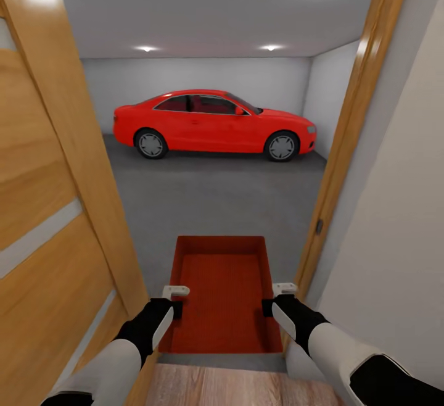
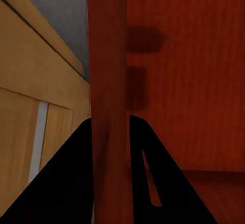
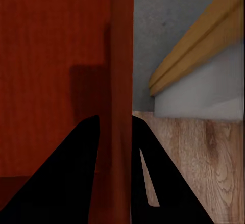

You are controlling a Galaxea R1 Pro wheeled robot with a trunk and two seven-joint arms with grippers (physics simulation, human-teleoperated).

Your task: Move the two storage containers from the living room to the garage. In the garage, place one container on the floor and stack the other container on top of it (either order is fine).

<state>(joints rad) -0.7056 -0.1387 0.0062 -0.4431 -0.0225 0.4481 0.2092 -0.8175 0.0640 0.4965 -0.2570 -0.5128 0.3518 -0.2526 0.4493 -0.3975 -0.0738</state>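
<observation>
White forearms, black wrists; left hand (image 1: 177,300), right hand (image 1: 279,298): white housings, black fingers.

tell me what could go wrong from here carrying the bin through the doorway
1. The storage container nearly fills the gap between the open door and the door frame; drifting sideways could knock it or an arm.
2. The left gripper and right gripper each pinch just one thin side wall, so a bump might loosen it.
</observation>
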